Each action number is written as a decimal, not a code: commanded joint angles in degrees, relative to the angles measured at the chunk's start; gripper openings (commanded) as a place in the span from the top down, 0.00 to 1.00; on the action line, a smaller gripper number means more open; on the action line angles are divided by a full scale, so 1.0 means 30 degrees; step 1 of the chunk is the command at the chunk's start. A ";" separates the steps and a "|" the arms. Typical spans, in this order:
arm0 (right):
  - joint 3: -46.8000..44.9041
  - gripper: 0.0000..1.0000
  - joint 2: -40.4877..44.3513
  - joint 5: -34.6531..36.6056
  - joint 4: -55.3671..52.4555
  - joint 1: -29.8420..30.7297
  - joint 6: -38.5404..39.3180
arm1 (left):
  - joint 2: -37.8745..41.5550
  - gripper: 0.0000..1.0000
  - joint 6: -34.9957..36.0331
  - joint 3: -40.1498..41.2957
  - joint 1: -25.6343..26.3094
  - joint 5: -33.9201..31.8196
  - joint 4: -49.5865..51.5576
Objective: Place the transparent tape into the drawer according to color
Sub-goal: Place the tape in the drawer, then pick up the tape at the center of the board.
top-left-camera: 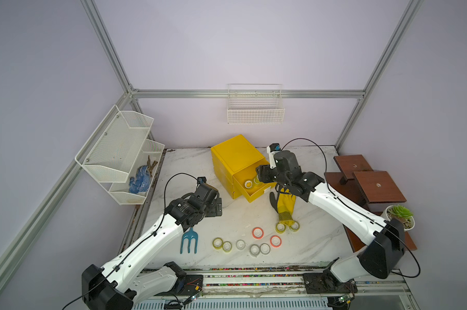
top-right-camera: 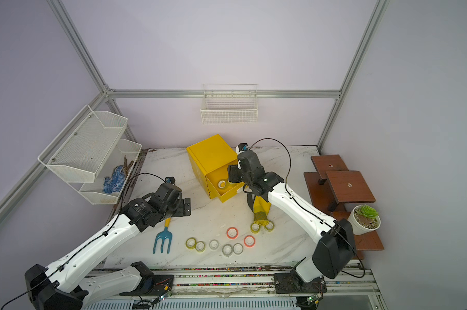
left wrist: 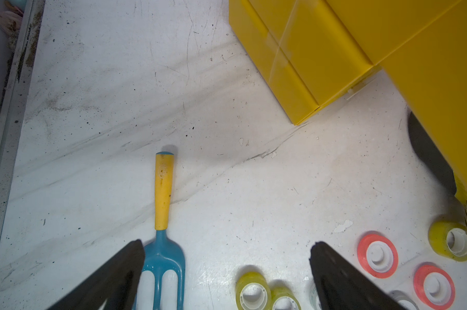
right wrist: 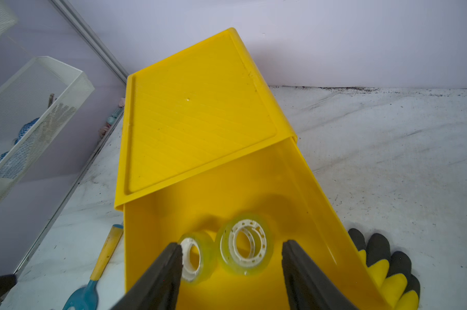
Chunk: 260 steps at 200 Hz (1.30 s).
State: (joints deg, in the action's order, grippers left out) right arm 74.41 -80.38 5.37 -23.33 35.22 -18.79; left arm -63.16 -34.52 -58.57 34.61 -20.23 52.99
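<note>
The yellow cabinet has its top drawer pulled out. My right gripper hangs open just above that drawer. Two yellow-green tape rolls are in the drawer below its fingers, the bigger-looking one blurred and free of both fingers. On the marble lie more tape rolls: a yellow-green pair, clear ones, two orange-red, and two yellow-green by the glove cuff. My left gripper is open and empty, hovering left of the cabinet.
A blue garden fork with a yellow handle lies under the left arm. A yellow-black glove lies right of the drawer. White mesh shelves stand at the left, a wire basket on the back wall, wooden steps and a potted plant at the right.
</note>
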 commanded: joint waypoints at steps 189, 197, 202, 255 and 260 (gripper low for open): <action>-1.1818 0.43 0.2420 -0.4191 0.1963 0.0330 -0.2782 | -0.0306 0.00 -0.0476 0.0129 -0.0314 0.0355 -0.0265; -1.1825 0.43 0.2333 -0.4147 0.2034 0.0330 -0.2695 | -0.0324 0.00 -0.0522 0.0211 -0.0294 0.0374 -0.0236; -1.1800 0.43 0.2212 -0.4064 0.1993 0.0340 -0.2634 | -0.0334 0.00 -0.0538 0.0265 -0.0315 0.0315 -0.0236; -1.1337 0.42 0.1031 -0.0957 -0.0038 0.0330 -0.2871 | -0.0715 0.00 -0.0714 0.0413 -0.0345 0.0722 -0.0291; -1.1257 0.42 0.0984 -0.0569 -0.0338 0.0337 -0.2852 | -0.0741 0.00 -0.0714 0.0420 -0.0345 0.0708 -0.0291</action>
State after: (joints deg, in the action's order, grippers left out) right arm 39.00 -76.99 -3.84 -20.25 35.86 -27.38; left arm -65.12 -35.55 -57.82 34.11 -18.83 53.30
